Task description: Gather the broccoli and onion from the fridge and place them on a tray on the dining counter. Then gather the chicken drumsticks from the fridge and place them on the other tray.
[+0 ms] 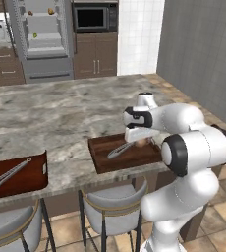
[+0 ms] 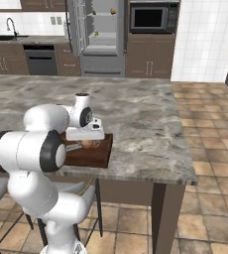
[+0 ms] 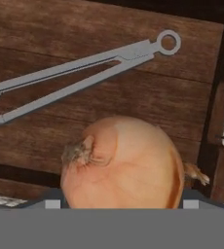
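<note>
The onion [image 3: 121, 163], smooth and orange-brown with a dry root tuft, sits between my fingertips, just over the brown wooden tray [image 3: 84, 34]. My gripper [image 3: 121, 204] is shut on it, jaws wide around its sides. From the base, the gripper [image 1: 140, 139] [image 2: 88, 140] points down over the right-hand tray [image 1: 134, 158] [image 2: 95, 156] on the dining counter [image 1: 61, 113], with the onion [image 1: 144, 143] [image 2: 90, 145] peeking out below the hand. Far off, the fridge [image 1: 43, 59] [image 2: 102, 62] stands open; the small green broccoli [image 1: 35, 35] [image 2: 96, 33] lies on a shelf and orange drumsticks [image 1: 51, 11] [image 2: 113, 10] higher up.
Grey metal tongs [image 3: 80, 73] [image 1: 117, 150] lie on the tray beside the onion. A second tray [image 1: 16, 179] with its own tongs [image 1: 7, 174] sits at the counter's left. Cushioned stools [image 1: 112, 206] stand under the near edge. A microwave [image 1: 93, 17] is right of the fridge.
</note>
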You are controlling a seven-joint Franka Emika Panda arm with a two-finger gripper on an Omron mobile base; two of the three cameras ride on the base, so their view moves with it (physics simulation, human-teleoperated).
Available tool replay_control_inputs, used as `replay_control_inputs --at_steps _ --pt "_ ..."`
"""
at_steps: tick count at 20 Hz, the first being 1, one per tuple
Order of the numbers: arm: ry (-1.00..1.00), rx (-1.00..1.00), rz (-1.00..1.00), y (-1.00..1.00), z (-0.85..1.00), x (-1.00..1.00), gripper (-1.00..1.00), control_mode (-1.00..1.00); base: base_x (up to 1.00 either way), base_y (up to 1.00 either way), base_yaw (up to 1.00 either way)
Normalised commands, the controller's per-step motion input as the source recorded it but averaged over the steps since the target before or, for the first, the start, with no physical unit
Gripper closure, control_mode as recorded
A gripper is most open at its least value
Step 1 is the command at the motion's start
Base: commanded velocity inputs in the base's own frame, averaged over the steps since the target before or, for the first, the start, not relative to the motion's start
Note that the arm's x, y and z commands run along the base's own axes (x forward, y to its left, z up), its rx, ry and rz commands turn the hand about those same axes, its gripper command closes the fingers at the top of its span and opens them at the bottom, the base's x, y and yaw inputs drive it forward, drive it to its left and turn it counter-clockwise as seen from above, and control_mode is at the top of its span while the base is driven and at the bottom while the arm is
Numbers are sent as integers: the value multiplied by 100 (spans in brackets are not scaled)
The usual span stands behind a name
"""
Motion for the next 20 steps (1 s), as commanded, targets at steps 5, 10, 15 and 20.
replay_control_inputs --at_steps 5,10,15,20 --pt "2 0 0 -8 -26 9 100 -100 0 0 0" --pt "4 0 1 -6 -9 12 100 -100 0 0 0" --pt "9 3 0 -3 -12 1 -100 -100 0 0 0" --pt "8 2 0 0 -9 0 -100 -100 0 0 0"
